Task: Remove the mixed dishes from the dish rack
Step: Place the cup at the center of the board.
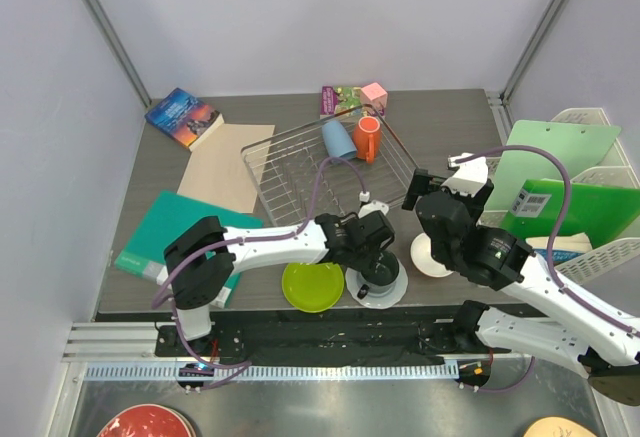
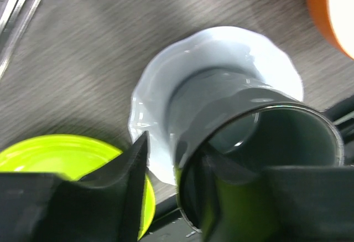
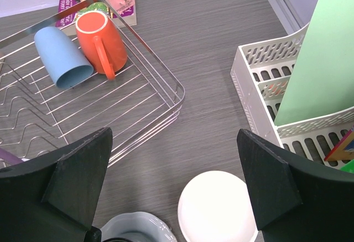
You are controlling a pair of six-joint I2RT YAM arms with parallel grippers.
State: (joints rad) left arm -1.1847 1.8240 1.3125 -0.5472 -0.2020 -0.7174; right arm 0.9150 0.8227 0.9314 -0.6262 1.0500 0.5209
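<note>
left gripper (image 1: pixel 376 259) part-open, slack round the grey mug (image 2: pixel 221 106); right gripper (image 3: pixel 174 161), wide and empty, is nearer the cup (image 3: pixel 61 59) and orange mug (image 3: pixel 102 40), back-right in the rack (image 3: pixel 166 93).

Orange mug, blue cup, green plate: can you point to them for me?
orange mug (image 3: pixel 110 38): right wrist view, on its side next to the handle.
light blue cup (image 3: pixel 60 59): right wrist view, on its side wall.
lime-green plate (image 1: pixel 312 285): top view, on its middle.

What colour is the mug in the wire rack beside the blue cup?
Orange. The mug shows best in the right wrist view.
</note>
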